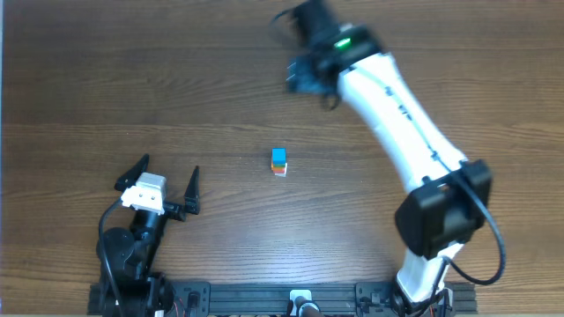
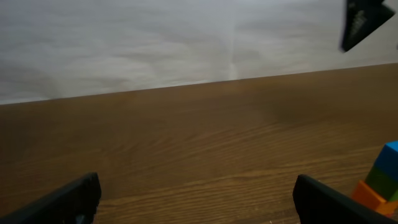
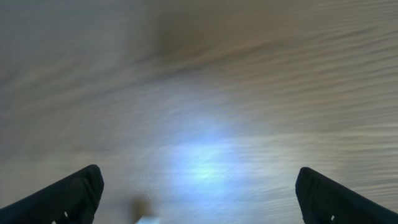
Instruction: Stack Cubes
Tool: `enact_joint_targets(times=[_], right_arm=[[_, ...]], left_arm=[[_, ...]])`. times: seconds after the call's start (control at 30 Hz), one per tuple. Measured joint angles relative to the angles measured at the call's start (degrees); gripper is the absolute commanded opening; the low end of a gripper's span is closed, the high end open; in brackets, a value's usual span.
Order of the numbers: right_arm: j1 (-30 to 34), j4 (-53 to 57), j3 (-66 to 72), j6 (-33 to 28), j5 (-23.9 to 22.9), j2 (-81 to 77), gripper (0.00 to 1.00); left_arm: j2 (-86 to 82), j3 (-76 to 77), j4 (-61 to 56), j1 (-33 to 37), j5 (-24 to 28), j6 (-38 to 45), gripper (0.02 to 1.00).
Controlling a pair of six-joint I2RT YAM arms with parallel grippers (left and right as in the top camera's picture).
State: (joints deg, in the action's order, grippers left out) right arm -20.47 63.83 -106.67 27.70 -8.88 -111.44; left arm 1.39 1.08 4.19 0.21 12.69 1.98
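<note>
- The cube stack [image 1: 278, 162] stands upright near the middle of the table [image 1: 106, 88], with bare wood on every side and well away from all edges.
- From the side, the left wrist view shows its layers: a blue cube [image 2: 390, 155] on top, a green cube [image 2: 380, 180] under it and an orange cube [image 2: 370, 196] below.
- The left gripper [image 1: 165, 179] sits low near its base, to the left of the stack and well apart from it. Its fingers are spread wide and hold nothing.
- The right gripper [image 1: 304, 75] is far up the table beyond the stack. Its wrist view shows it over bare wood, with wide-spread fingers [image 3: 81, 190] and nothing between them.
- The left wrist view also takes in the table's far edge against a white wall [image 2: 124, 43], and a dark pointed shape [image 2: 360, 22] high up beyond the stack.
</note>
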Motion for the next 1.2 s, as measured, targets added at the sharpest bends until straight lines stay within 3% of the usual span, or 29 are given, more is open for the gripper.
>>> enact_joint_targets(times=[0.17,0.57,0.77,0.97,1.2], right_arm=[[10.1,-0.3,0.0,-7.1,-3.1,0.0,0.991],[19.9,-7.7,6.1,-15.4,-3.0,9.5,0.991],[21.1,-15.6,21.8,-18.1,-1.9,27.4,0.993],[17.9,-17.2,38.6,-18.8,-0.4,47.3,0.991],[20.1,-21.6,55.2,-18.5,5.7,69.2,0.991]], left_arm=[[0.0,0.0,0.0,0.0,0.0,0.0,1.000],[0.0,0.0,0.0,0.0,0.0,0.0,1.000],[0.0,0.0,0.0,0.0,0.0,0.0,0.998],[0.0,0.0,0.0,0.0,0.0,0.0,1.000],[0.0,0.0,-0.1,0.0,0.0,0.0,0.998]])
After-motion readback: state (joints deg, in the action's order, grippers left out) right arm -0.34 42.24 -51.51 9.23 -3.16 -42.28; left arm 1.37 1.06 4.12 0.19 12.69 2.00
